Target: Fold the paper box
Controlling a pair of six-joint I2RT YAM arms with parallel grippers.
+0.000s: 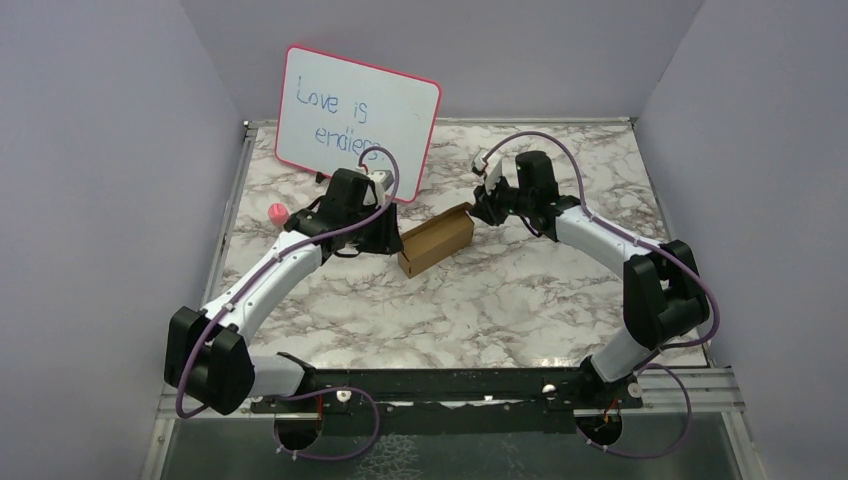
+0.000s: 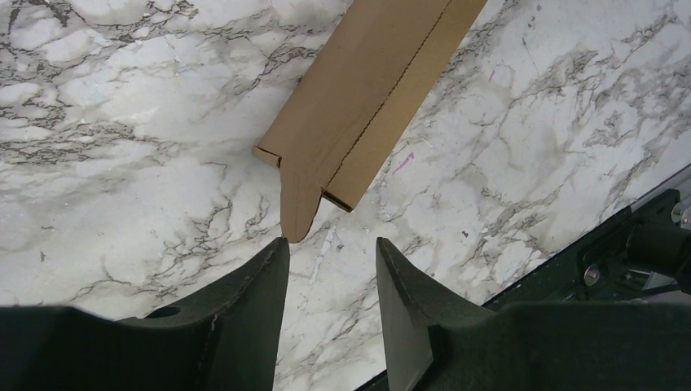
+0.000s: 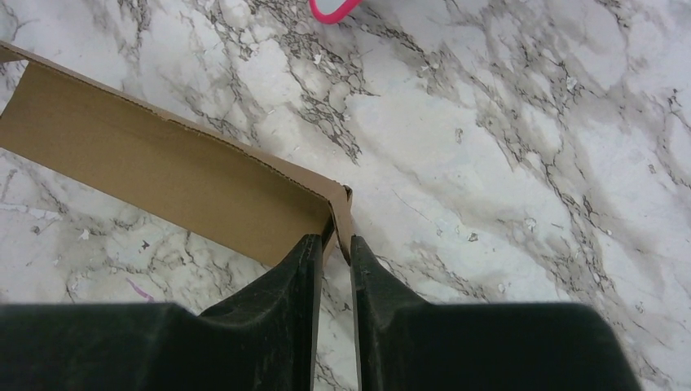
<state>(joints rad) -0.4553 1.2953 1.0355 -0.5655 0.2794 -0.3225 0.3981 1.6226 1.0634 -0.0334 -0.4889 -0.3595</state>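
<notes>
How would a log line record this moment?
paper box: on table | left fingers: open near flap | right fingers: closing on end flap

We see our left arm [image 1: 270, 275] and right arm [image 1: 600, 235] in white shells with black joints, each trailing a purple cable [image 1: 181, 380]. The fingers of the left gripper [image 2: 333, 244] are matte black, possibly scuffed.

Top external: high at near edge, looking down and forward over whole desk [image 1: 500, 300]. Left wrist: close above desk, looking past left end effector [image 2: 330, 244]. Right wrist: likewise, past right end effector [image 3: 334, 240]. All share paper box [image 1: 437, 242]; wrist views show opposite ends.
</notes>
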